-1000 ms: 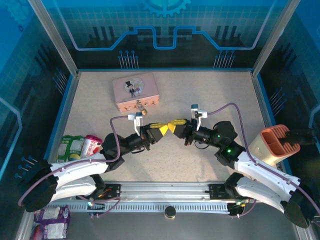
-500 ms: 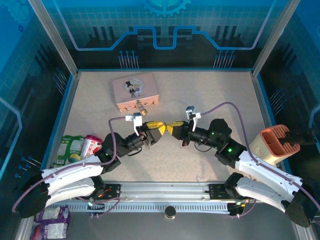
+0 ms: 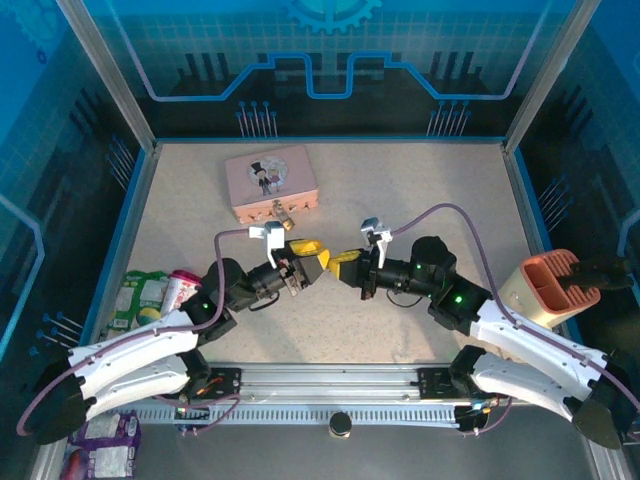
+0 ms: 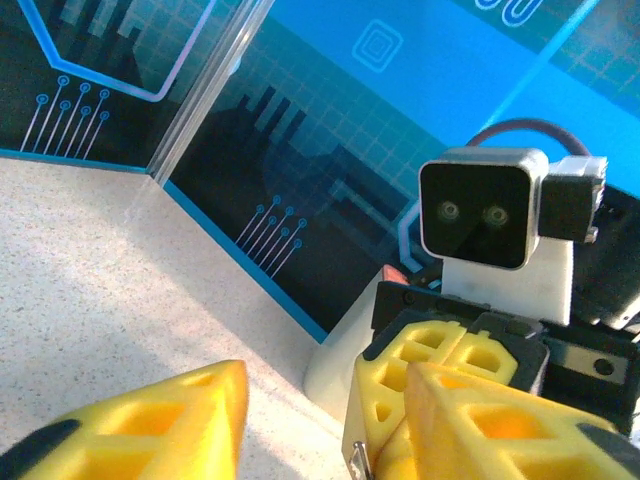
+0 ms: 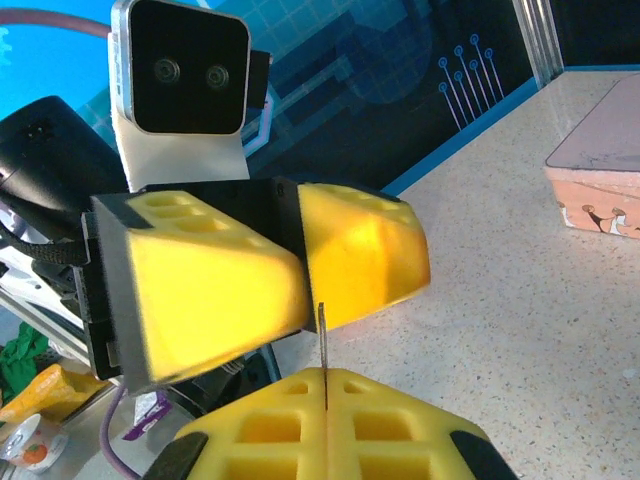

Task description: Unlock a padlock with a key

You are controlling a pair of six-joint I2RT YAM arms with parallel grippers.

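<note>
One key (image 5: 323, 338) tip-first toward left gripper (image 5: 302, 272)

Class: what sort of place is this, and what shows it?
Probably a robot test cell: a table walled by blue printed panels, left arm and right arm bolted at its near edge.

We see bright yellow fingers (image 4: 150, 420), moulded in a hollow grid pattern and backed in black, on both the left gripper (image 3: 311, 252) and the right gripper (image 3: 344, 262). Between the right gripper's yellow pads stands the key (image 5: 323, 345), a thin dark-silver sliver. Beyond the left fingers we find a pale pink tin (image 3: 271, 181) printed with a black-and-white cartoon couple, and the brass-gold padlock (image 3: 284, 216) at its front. Under the fingers the table (image 3: 420, 190) is beige with fine speckles. The walls (image 3: 330, 60) are blue with lighter circuit lines. Behind the right fingers runs a purple cable (image 3: 445, 207). The left arm (image 3: 130, 362) and right arm (image 3: 530, 345) are white.
</note>
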